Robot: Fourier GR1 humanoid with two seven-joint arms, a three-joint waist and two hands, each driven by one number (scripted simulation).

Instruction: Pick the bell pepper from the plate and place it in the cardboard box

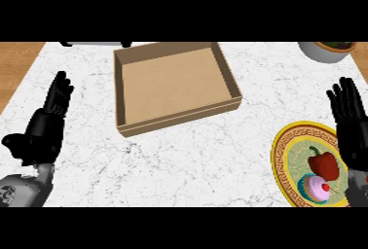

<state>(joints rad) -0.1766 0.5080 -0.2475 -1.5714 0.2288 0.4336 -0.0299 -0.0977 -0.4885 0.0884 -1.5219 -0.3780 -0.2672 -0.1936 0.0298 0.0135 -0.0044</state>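
A red bell pepper (325,164) with a green stem lies on a yellow-rimmed green plate (286,156) at the right of the white marble counter. A pink cupcake (317,187) sits just in front of it on the same plate. The open cardboard box (174,83) stands at the counter's middle back, with nothing inside. My right hand (352,121) is open, fingers straight and pointing away, just right of the plate and partly over its rim. My left hand (45,127) rests open at the left side, well away from the box.
A grey pot (327,50) with a plant stands at the back right corner. A light grey object (97,44) with black feet shows at the back edge, left of the box. Wooden floor (16,63) borders the counter at the left.
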